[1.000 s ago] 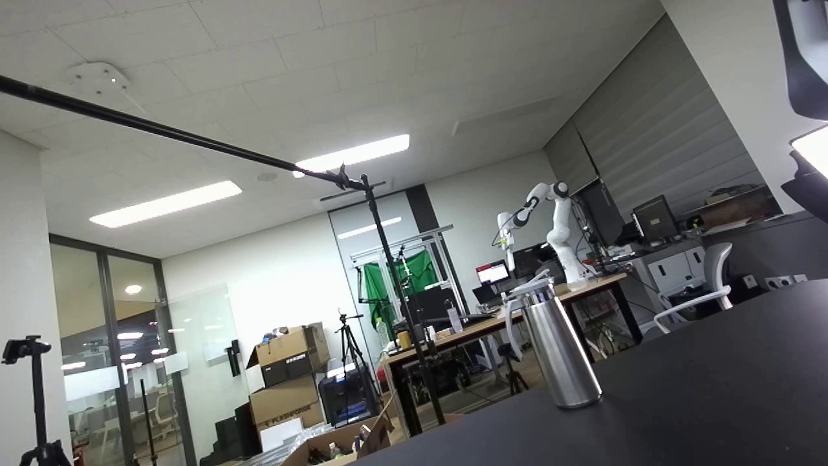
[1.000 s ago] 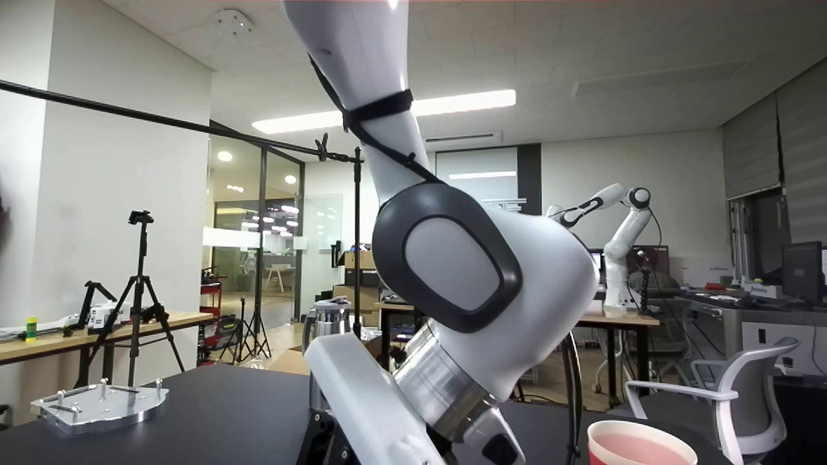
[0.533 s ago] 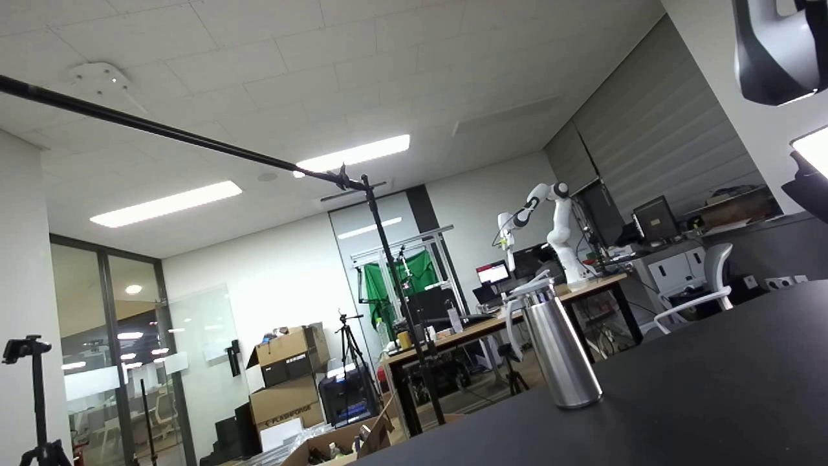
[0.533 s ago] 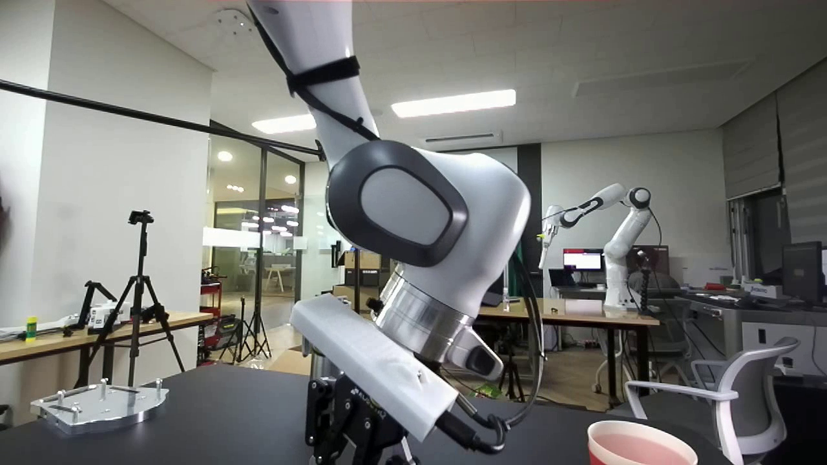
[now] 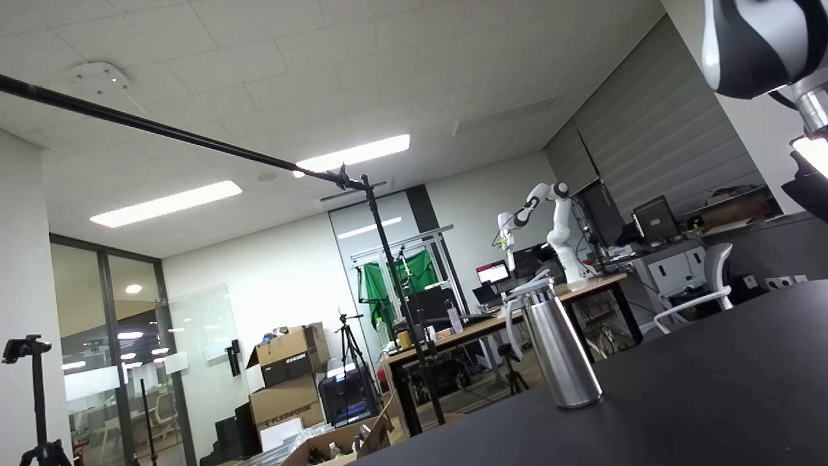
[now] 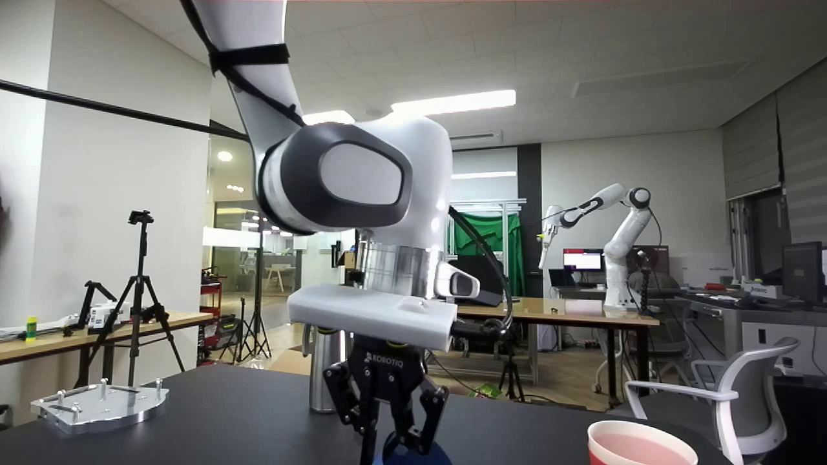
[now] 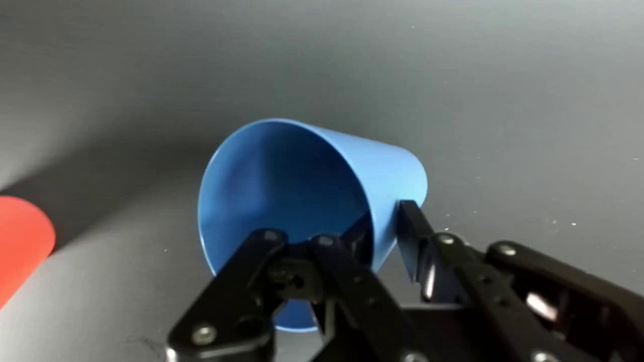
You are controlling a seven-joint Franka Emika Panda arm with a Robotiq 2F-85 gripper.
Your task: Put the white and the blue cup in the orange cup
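blue tapered cup (image 7: 397, 166), smooth and round-mouthed, has its wall caught in the black two-fingered tool (image 7: 385, 236): one finger dips inside the mouth, another lies along the outside, and they are drawn in narrow on the thin side between them. in the wrist view the mouth faces the lens and the body narrows away from it. in an exterior view only the cup's top shows over the bottom edge, so i can't tell whether its base touches the flat black counter (image 6: 239, 420). a white robot arm (image 6: 420, 168) with dark grey trim carries the tool, pointing it straight down.

well apart from the blue tapered cup is a cream-rimmed red cup (image 6: 639, 445), pinkish inside, mouth up and cut off by the frame. the wrist view catches an orange-red rounded shape (image 7: 22, 241) at its edge, a dark shadow beside it; i can't tell whether it is the same cup.

behind the tool a tall brushed-steel flask (image 5: 561, 353) with a handle stands upright on the counter. farther along the counter lies a silver metal plate (image 6: 103, 405) with short pegs on top. past the counter i see a grey-and-white office chair (image 6: 753, 400) and a second white robot arm (image 6: 627, 234) on a wooden table (image 6: 536, 310).
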